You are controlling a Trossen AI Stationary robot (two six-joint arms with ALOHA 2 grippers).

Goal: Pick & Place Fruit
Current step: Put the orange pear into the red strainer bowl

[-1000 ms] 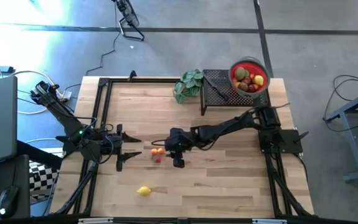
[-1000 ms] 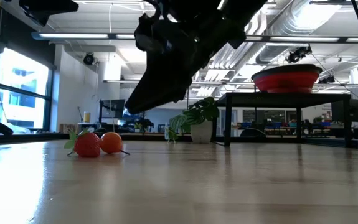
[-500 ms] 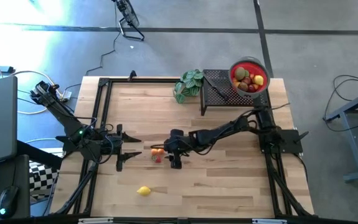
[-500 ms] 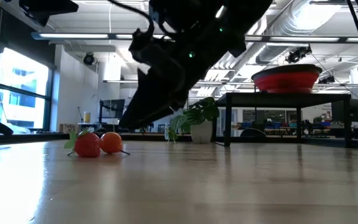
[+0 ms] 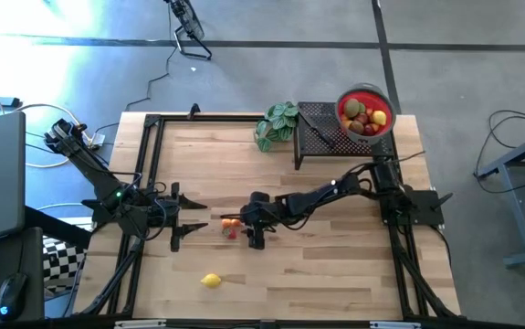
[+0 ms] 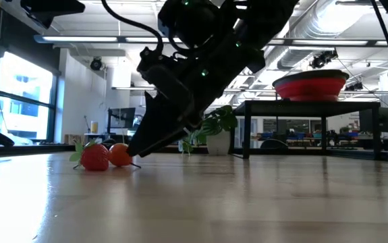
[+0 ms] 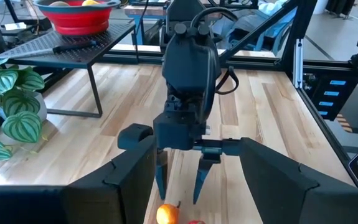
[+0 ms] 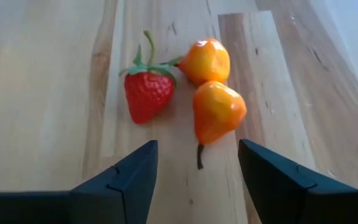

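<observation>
right gripper [image 8: 194, 180]: fingers spread, low over table [image 5: 335, 265], nothing between them | orange pear-shaped fruit [image 8: 218, 111] just ahead of the fingertips, strawberry [image 8: 147, 93] and round orange fruit [image 8: 207, 60] beyond (all three clustered) | left gripper [image 5: 192, 225]: fingers apart, waiting beside cluster | yellow fruit [image 5: 211, 281] well apart | red bowl [image 5: 365, 112] of fruit on black stand [image 5: 312, 128]

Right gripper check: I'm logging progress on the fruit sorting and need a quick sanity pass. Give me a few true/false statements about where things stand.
1. The right gripper is open above the fruit: true.
2. It holds the strawberry: false, the strawberry lies on the table.
3. A yellow fruit lies alone near the table's front edge: true.
4. The red bowl is empty: false, it holds several fruits.
5. The left gripper grips an orange fruit: false, it is open, empty.
</observation>
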